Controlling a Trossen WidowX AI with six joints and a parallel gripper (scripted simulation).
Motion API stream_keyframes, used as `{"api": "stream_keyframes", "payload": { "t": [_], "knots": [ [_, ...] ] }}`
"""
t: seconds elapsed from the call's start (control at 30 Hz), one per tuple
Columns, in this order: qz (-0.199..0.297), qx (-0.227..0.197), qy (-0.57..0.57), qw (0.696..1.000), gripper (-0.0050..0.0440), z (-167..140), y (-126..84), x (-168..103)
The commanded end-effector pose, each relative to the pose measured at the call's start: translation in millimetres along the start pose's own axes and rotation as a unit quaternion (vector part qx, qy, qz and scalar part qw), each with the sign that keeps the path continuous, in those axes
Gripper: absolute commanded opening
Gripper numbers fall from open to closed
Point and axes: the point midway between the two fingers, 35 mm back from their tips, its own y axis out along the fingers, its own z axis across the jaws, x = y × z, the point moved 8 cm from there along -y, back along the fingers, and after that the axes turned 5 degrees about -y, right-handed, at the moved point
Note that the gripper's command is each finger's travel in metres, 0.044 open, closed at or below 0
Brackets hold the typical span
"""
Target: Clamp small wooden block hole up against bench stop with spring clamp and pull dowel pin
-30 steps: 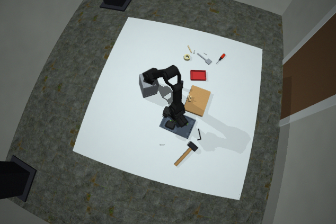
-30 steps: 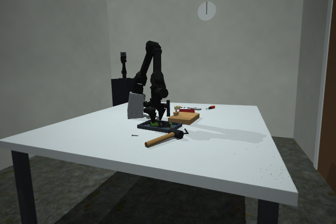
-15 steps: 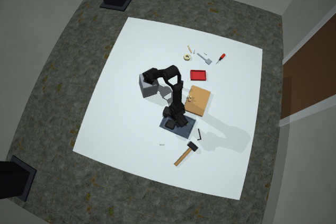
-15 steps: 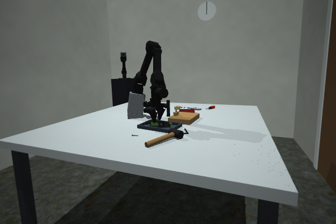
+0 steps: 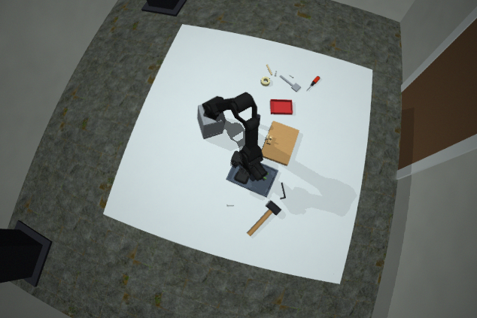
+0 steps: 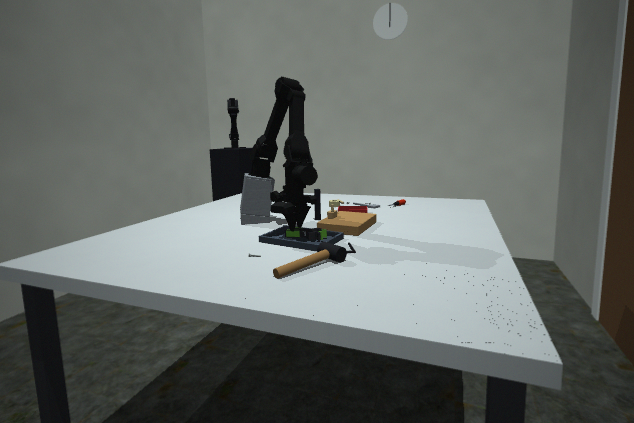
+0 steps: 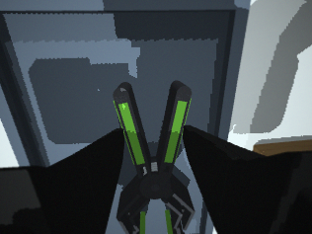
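Note:
The spring clamp [image 7: 154, 167], black with green strips on its handles, lies in a dark shallow tray [image 5: 252, 180]. In the wrist view its two handles stand in a narrow V. My gripper [image 7: 153, 133] reaches straight down into the tray, and its fingers press on the outside of both handles, so it is shut on the clamp. The clamp's green also shows in the side view [image 6: 292, 232], under the gripper [image 6: 294, 223]. The wooden board [image 5: 281, 141] lies just right of the tray. The small block with its upright pin [image 5: 271, 139] sits near the board's left edge and also shows in the side view [image 6: 333, 208].
A hammer [image 5: 265, 216] and a black hex key [image 5: 282, 190] lie in front of the tray, and a small screw [image 5: 229, 205] lies to their left. A red tray [image 5: 281, 107], tape roll [image 5: 265, 79], scraper and screwdriver [image 5: 314, 82] lie behind the board. A grey box [image 5: 210, 123] stands at the arm's base.

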Motion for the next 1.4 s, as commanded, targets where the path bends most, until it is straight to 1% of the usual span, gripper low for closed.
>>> {"api": "stream_keyframes", "payload": {
  "t": [0.0,0.23,0.3,0.57,0.77,1.37],
  "knots": [
    [0.0,-0.001,0.0,1.0,0.016,-0.2,0.5,0.0],
    [0.0,-0.001,0.0,1.0,0.0113,-0.2,0.5,0.0],
    [0.0,-0.001,0.0,1.0,0.0113,-0.2,0.5,0.0],
    [0.0,-0.001,0.0,1.0,0.006,-0.2,0.5,0.0],
    [0.0,-0.001,0.0,1.0,0.0,-0.2,0.5,0.0],
    [0.0,-0.001,0.0,1.0,0.0,0.0,-0.7,-0.2]
  ]
}}
